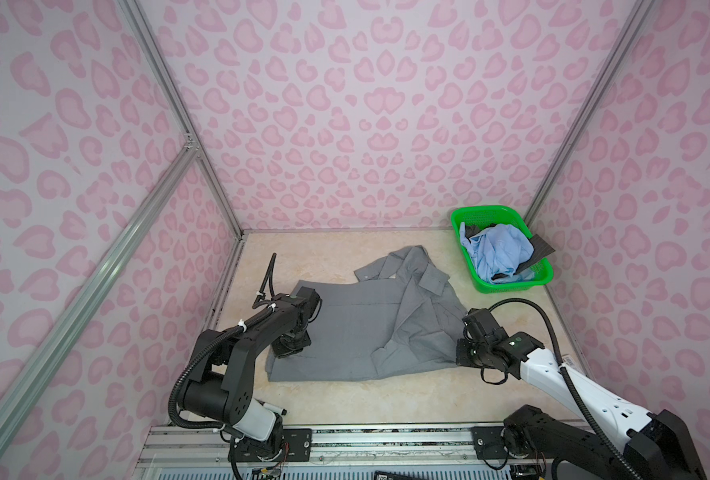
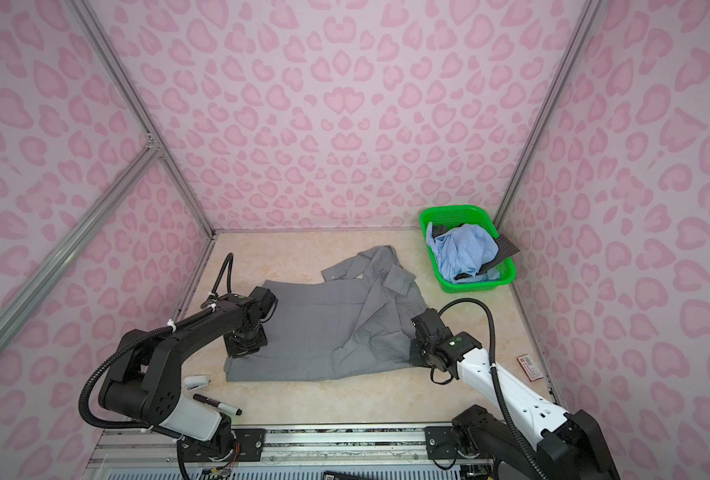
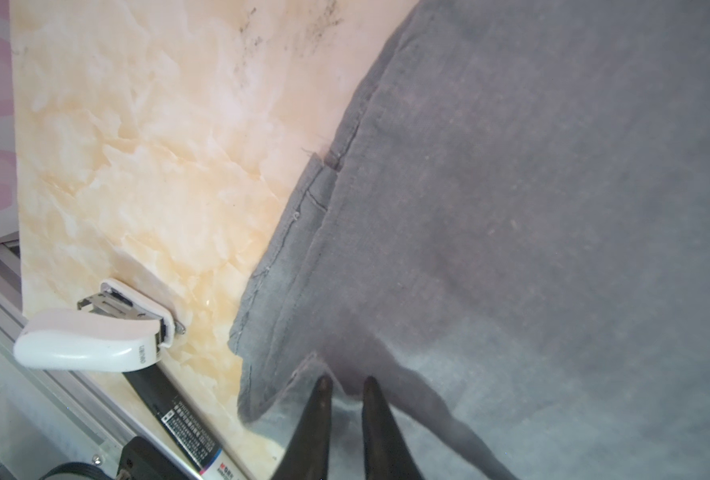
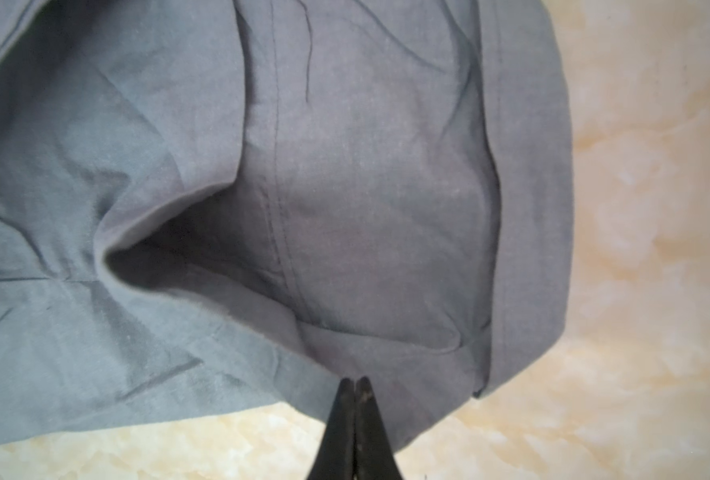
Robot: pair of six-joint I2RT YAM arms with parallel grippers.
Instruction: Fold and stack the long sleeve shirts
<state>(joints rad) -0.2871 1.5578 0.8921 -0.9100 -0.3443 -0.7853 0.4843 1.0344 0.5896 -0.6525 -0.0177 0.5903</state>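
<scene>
Grey shirt sprawls on the desk, partly folded. Left tool, jaws narrow, is part open over cloth near a hem corner; right tool is pinched tight on the opposite edge. No stack yet: light blue shirt and charcoal shirt wait in the green basket.

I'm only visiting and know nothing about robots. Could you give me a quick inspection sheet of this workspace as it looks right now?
Surface: marble-look table, bare around the cloth, a few dark smudges.
Job's things: grey shirt spread mid-table, partly folded; light blue shirt and dark cloth bundled in the green basket, far right corner.
Clutter: white stapler and black marker by the left arm's base; small red label at the right edge.
Grippers: left gripper is part open over the grey shirt's left edge; right gripper is shut on its right edge.
Cables: left hose and right hose, black, loop above the arms.
Surroundings: pink patterned walls, aluminium frame.
</scene>
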